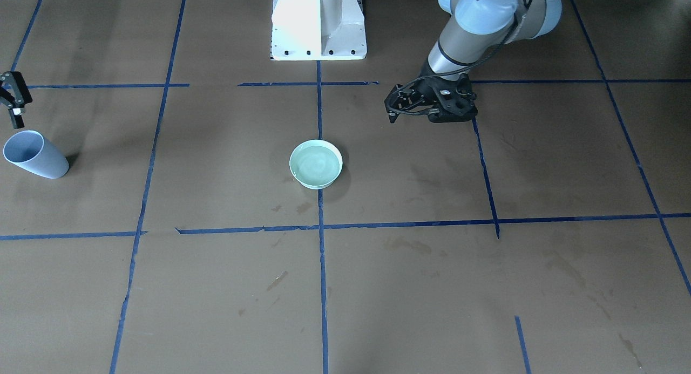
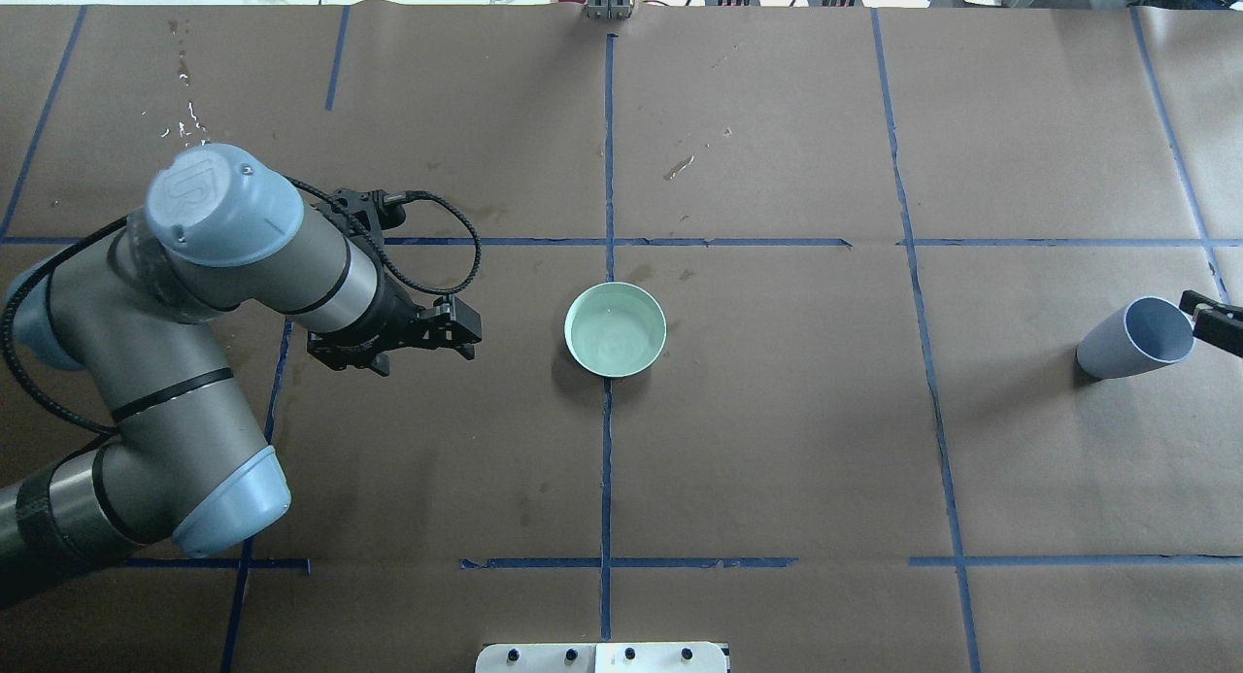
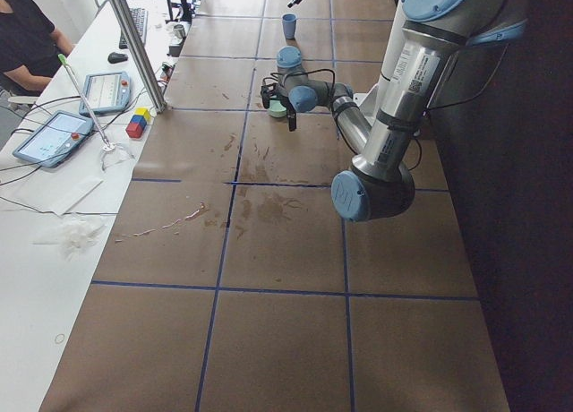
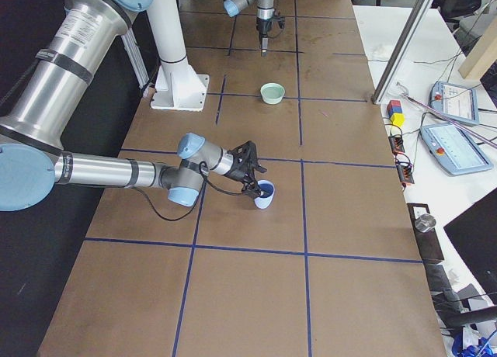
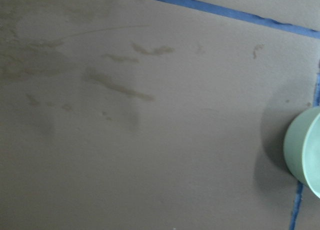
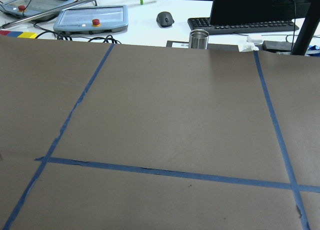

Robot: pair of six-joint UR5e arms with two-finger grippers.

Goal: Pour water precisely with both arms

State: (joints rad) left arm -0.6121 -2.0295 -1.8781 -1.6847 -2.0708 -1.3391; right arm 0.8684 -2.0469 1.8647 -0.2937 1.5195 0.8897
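Observation:
A pale green bowl (image 1: 316, 164) (image 2: 615, 329) sits at the table's middle, and no water shows in it. A light blue cup (image 1: 43, 161) (image 2: 1117, 348) (image 4: 264, 198) stands upright at the robot's right end of the table. My right gripper (image 1: 18, 112) (image 2: 1210, 321) hangs just beside the cup's rim with its fingers apart and nothing in them. My left gripper (image 1: 451, 107) (image 2: 374, 348) points down over bare paper, a hand's breadth from the bowl. Its fingers are wide apart. The left wrist view shows only the bowl's edge (image 5: 305, 150).
The white pedestal base (image 1: 318, 23) stands behind the bowl. Blue tape lines (image 2: 607, 459) cross the brown paper. Damp stains and glinting droplets (image 2: 184, 119) mark the paper. The operators' desk with tablets (image 6: 90, 17), a steel cup (image 6: 198, 39) and a seated person (image 3: 27, 36) lies beyond the far edge.

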